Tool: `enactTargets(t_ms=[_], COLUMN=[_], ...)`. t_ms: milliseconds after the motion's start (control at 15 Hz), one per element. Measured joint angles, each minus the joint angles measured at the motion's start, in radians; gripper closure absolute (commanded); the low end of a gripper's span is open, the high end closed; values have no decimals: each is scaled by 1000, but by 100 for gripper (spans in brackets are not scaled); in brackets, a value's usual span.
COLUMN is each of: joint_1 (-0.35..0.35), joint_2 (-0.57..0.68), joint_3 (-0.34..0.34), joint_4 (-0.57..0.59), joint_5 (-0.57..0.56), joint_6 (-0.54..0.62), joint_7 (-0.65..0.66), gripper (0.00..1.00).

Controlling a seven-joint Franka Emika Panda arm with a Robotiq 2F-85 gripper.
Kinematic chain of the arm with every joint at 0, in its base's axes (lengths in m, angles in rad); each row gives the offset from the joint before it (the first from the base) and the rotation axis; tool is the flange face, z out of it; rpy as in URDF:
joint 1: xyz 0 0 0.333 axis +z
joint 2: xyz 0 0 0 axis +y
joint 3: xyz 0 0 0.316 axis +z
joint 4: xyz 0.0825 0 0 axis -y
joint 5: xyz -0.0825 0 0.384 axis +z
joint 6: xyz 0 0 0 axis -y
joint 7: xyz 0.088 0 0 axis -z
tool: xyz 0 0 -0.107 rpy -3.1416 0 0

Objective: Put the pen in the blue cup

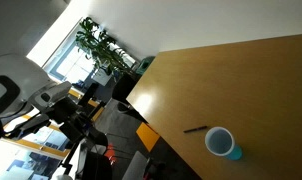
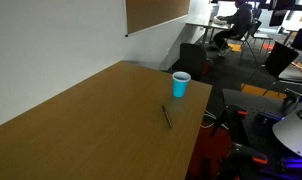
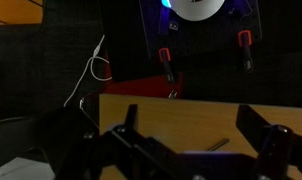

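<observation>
The hand [image 3: 188, 118] is hanging released, empty; jaws should be straddling the pen [image 2: 168, 116] crosswise, clearing the nearby blue cup [image 2: 180, 85].

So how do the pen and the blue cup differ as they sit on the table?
The pen is thin, dark and lies flat; the blue cup is round, light blue and stands upright. The pen is a slim stick, while the blue cup is far wider and taller. Both rest on the wooden table near one edge, apart from each other.
</observation>
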Motion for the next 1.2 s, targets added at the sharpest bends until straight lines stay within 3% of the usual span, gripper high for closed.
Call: enactTargets(t_ms=[667,1200], joint_1=[3,0], joint_2=[5,171], joint_3=[-2,3], joint_4=[0,0], joint_5=[2,13], joint_6=[33,318], joint_7=[23,243], gripper=[0,0])
